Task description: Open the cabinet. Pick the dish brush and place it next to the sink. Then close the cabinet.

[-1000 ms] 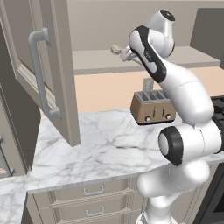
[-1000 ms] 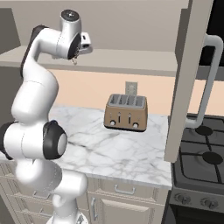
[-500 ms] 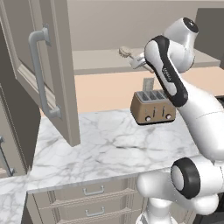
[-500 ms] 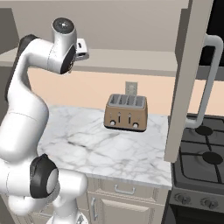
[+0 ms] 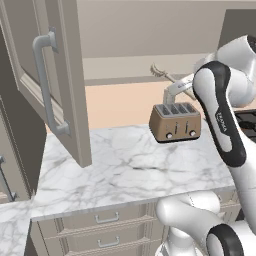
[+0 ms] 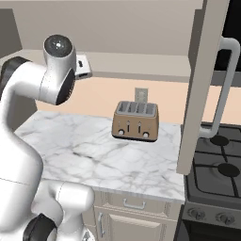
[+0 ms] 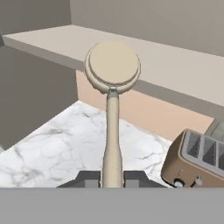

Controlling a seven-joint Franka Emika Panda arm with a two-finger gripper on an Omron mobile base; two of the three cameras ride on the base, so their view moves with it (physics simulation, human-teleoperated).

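Dish brush [image 7: 113, 87] is the thing we are tracking, and we are seeing it clamped by its handle between the two dark fingertips of the gripper [image 7: 112, 178], which are pressing in on it from either side. In the hand view the handle is running straight away from the fingers, so the long axis of the brush is lining up with the reach of the gripper, and the round pale head is leading at the far end with its flat face turned toward the camera. In the left base view the brush [image 5: 161, 71] is hanging in the air above and just behind the toaster [image 5: 175, 121], well clear of the marble counter [image 5: 120, 172]; its head is pointing toward the open cabinet door [image 5: 50, 75] on that side. The right base view is showing the toaster [image 6: 135, 121] standing near the back of the counter, between the arm and the other open door [image 6: 202, 84] beside the stove [image 6: 216, 174]. We are judging the picking step as done and the carry to the sink as under way. No sink is appearing in these views, so we cannot say which way it lies from the brush head. We are expecting the coming move to call for lowering the brush lengthwise onto the counter, head first, while passing clear of the toaster.
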